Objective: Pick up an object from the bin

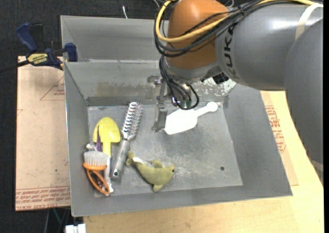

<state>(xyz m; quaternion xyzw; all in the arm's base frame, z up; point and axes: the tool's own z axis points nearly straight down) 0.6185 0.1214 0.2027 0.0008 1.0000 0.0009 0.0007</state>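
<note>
Plainly, the grey arm (267,36) is one of the biggest things here. It comes in from the right, and its orange wrist cover (198,26) with looped cables hangs over the back half of the grey metal bin (208,160). The bin floor is flat, scuffed metal with walls sloping up on every side.

The jaws reach down from under the cover to just above the floor, near the bin's middle. They stand at the left edge of a white plastic scoop (180,122). Cables and the wrist hide too much to tell whether the jaws are open or closed, and nothing can be seen held in them.

The scoop lies flat, just to the right of the jaws. Its long axis runs from lower left to upper right, with the broad blade at the jaws and the thin handle pointing toward the back right wall. By my reading it is the likeliest pick, and a grasp across the blade would need a small shift to the right.

Bare floor lies in front of the scoop and to its right. A silver-handled hairbrush (128,129) lies on the left. Beside it are an olive soft toy (154,173), a yellow scoop (106,130) and a small orange-and-white brush (96,167), all clustered at the front left.
</note>
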